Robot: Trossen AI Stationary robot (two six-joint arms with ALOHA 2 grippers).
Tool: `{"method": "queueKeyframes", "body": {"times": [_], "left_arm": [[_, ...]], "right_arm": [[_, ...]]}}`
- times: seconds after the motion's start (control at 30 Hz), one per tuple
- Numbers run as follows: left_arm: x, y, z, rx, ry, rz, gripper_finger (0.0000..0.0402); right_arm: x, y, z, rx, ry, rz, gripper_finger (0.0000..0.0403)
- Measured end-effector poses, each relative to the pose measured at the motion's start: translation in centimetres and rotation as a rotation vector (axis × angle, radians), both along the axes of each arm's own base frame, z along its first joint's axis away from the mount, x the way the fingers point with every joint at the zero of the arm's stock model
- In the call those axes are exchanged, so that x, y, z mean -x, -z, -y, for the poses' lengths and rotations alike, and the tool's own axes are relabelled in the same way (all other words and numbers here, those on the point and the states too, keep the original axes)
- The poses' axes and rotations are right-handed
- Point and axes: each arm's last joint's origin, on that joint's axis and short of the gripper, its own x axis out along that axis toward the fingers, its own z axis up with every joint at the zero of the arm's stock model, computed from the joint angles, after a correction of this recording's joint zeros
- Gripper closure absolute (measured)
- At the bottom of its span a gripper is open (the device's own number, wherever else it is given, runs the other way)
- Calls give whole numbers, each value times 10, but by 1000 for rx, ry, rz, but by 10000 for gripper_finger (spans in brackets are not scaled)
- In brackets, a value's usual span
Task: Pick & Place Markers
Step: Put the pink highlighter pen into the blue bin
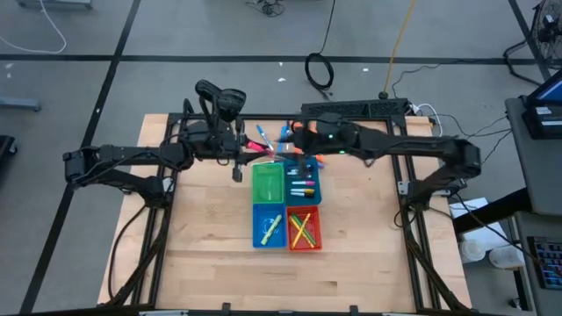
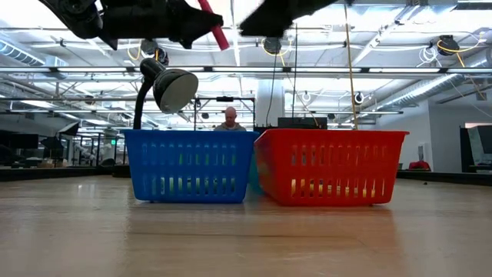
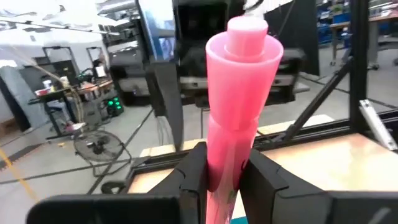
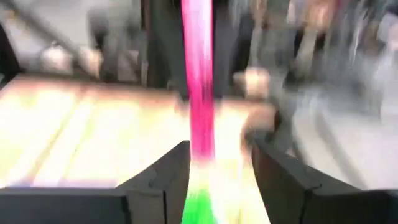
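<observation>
Pink marker (image 3: 239,106) — lower end hidden — clamped in left gripper (image 3: 225,171).

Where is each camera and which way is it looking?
High view: above the table, looking straight down; both arms show, with the green bin, blue bin and red bin.
Low view: at table-top height, looking level across; arm parts hang at the top.
Left wrist view: on the left arm, looking past the left gripper, shut on the pink marker.
Right wrist view: on the right arm, looking past the open right gripper.
Shared: the pink marker shows in both wrist views; the blue and red bins show in the high and low views.
</observation>
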Motion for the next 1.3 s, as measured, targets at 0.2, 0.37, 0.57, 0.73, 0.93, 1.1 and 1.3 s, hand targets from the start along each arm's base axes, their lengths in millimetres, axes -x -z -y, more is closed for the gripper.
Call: {"method": "queueKeyframes", "body": {"times": [0.2,0.37,0.57,0.73,0.93,1.1,1.3], "left_arm": [[-5,4,22,46,167,-52,336],[-12,21,65,111,281,-220,336],[-28,63,117,224,228,-410,336],[-40,100,135,391,181,-544,336],[-46,124,137,486,127,-628,336],[-45,131,137,518,106,-679,336],[-44,131,140,538,210,-725,234]], "right_arm": [[52,5,-21,-119,6,-44,230],[92,42,-35,-158,-9,41,239],[132,61,-43,-106,-56,276,243],[157,46,-49,-98,-83,419,243],[166,42,-59,-96,-138,451,243],[165,43,-62,-77,-159,442,243],[165,44,-62,-77,-155,437,243]]}}
